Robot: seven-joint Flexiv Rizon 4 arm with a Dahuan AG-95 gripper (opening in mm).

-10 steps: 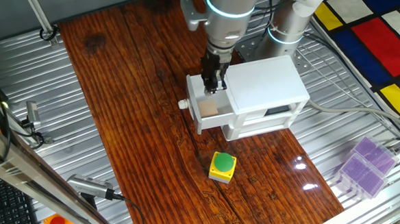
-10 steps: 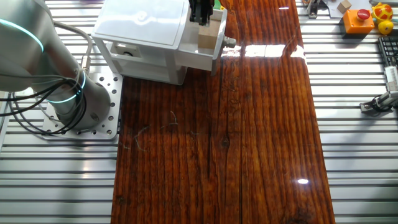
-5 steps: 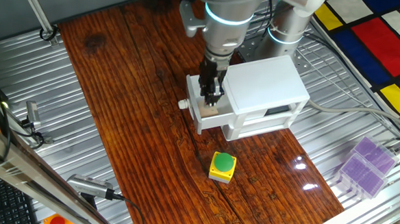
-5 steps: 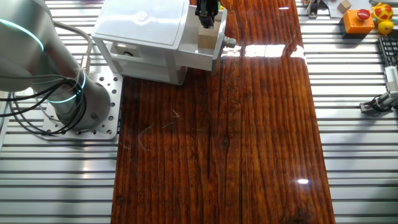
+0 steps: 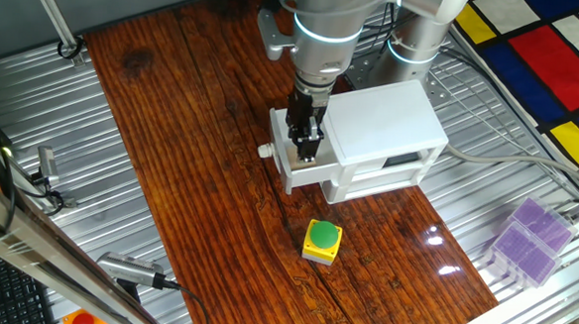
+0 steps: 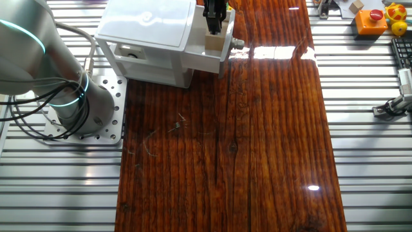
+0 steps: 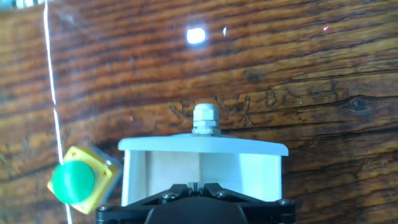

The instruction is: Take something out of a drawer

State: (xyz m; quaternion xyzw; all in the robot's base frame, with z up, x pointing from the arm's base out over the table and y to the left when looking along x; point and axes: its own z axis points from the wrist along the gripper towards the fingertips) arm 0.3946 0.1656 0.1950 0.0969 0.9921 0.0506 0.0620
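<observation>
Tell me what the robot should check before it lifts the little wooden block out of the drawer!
1. Drawer pulled open: ok.
2. Claw down inside the drawer: ok.
3. Block in the drawer under the claw: ok.
4. Claw closed on the block: no, the claw is not closed on it.
5. Yellow button box away from the drawer: ok.

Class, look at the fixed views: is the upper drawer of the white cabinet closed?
No. The upper drawer stands pulled out from the white cabinet, with the gripper reaching down into it.
</observation>
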